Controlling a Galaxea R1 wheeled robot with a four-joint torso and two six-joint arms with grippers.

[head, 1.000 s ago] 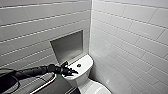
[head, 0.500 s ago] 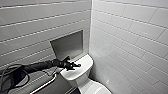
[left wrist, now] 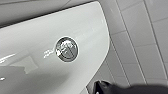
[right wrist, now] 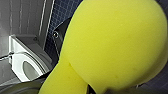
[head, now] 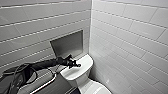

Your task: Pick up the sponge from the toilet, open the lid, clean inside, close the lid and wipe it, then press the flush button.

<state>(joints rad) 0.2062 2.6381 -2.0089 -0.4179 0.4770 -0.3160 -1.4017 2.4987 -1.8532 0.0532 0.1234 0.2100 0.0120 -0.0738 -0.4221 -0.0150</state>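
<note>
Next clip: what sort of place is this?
Most likely a bathroom: a white toilet with a flush button on its tank, in a corner of tiled walls.

Toilet [head: 79, 75]: bowl and lid [head: 97, 89] cut by bottom edge in head view. Left tool [head: 76, 65] small, dark, grip state unreadable. Flush button [left wrist: 66, 49] blurred, markings illegible. Sponge [right wrist: 112, 45] runs past frame edges in right wrist view
</note>
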